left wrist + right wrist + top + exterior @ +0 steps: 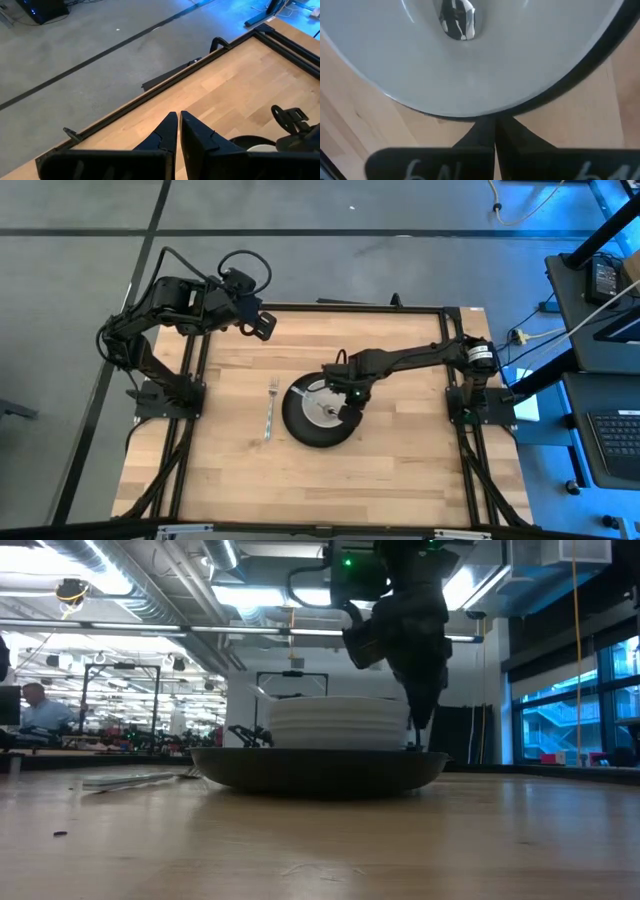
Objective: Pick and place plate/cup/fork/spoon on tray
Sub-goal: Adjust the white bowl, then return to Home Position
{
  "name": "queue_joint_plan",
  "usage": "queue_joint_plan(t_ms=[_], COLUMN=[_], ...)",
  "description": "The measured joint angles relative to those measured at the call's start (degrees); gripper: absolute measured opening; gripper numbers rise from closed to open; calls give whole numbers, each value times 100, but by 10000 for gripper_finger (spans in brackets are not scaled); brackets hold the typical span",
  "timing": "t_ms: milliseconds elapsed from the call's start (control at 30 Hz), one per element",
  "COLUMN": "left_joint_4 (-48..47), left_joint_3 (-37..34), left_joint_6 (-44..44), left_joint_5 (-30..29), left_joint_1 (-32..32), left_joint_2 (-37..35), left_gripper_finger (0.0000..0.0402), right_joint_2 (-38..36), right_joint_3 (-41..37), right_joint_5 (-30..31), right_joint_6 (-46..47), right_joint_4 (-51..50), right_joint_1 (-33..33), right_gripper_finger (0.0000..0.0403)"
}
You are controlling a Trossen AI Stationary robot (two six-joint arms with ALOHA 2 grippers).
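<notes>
High view, looking straight down: the black plate (300,425) is lying near the middle of the wooden table (400,470), with the white cup (322,405) sitting inside it and the spoon (331,412) resting in the cup. The fork (270,410) is lying flat on the bare wood just to the left of the plate, apart from it, its long axis running front to back across the table; its pronged end is pointing toward the far edge. The right gripper (352,396) is hanging over the plate's far right rim, its fingers pressed together and gripping nothing. In the right wrist view the shiny spoon bowl (457,19) is sitting in the cup's white hollow, the black rim curving just ahead of the closed fingertips. The low view is showing the cup (338,722) rising above the plate's shallow wall (320,768), with the fork (135,780) low on the wood to one side. The left gripper (262,326) is waiting at the table's far edge, its fingers nearly touching and holding nothing. Bare wood is lying open all around the plate, widest toward the near edge and right side; a black frame is running along the table's far and side edges.
</notes>
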Motion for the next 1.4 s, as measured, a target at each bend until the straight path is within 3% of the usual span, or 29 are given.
queue_joint_plan(t_ms=[433, 733, 1067, 1400], left_joint_4=[0, 0, 0, 1], left_joint_3=[0, 0, 0, 2], left_joint_6=[-11, -2, 1, 454], left_joint_5=[-2, -2, -1, 32], left_joint_1=[0, 0, -2, -382], left_joint_2=[0, 0, 0, -131], left_gripper_finger=[14, 14, 14, 14], right_joint_2=[0, -212, -1515, -3210], right_joint_3=[-2, 68, 1036, 2431], right_joint_5=[-199, 205, 412, 373], right_joint_6=[53, 234, 412, -612], right_joint_4=[533, -377, -1010, -940], right_joint_1=[2, 72, 136, 136], right_gripper_finger=[0, 0, 0, 29])
